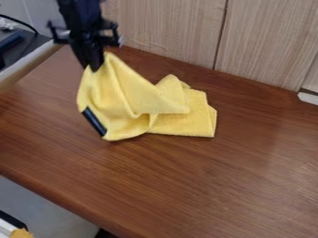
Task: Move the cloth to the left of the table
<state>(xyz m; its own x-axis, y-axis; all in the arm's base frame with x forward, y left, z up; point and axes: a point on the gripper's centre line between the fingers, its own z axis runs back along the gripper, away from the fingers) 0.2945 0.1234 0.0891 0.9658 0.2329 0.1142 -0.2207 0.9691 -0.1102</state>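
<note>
one gripper [94,66], jaws seemingly closed, pinching yellow cloth [127,100]

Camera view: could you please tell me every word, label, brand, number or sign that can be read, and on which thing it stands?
There is none that I can read.
Cloth: its black strip shows no legible letters.
Table and panels: no text seen.

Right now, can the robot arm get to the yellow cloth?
Most likely yes: its gripper is right at the raised top of the yellow cloth, seemingly pinching it, with nothing in between.
</note>
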